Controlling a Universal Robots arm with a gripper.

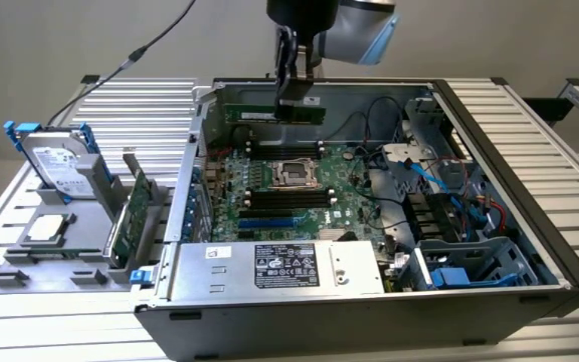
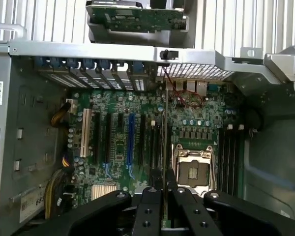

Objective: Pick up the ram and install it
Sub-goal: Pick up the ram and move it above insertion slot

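Exterior view shows us the jaws nearly closed, pinching the ram (image 1: 254, 114) by its upper edge. It hangs level above the motherboard (image 1: 289, 188), over the open case (image 1: 531, 219). We judge it light, stiff, fragile — best held by its edges, not its chips.

A plain grey wall (image 1: 48, 38) stands behind a ribbed aluminium table (image 1: 546, 143).
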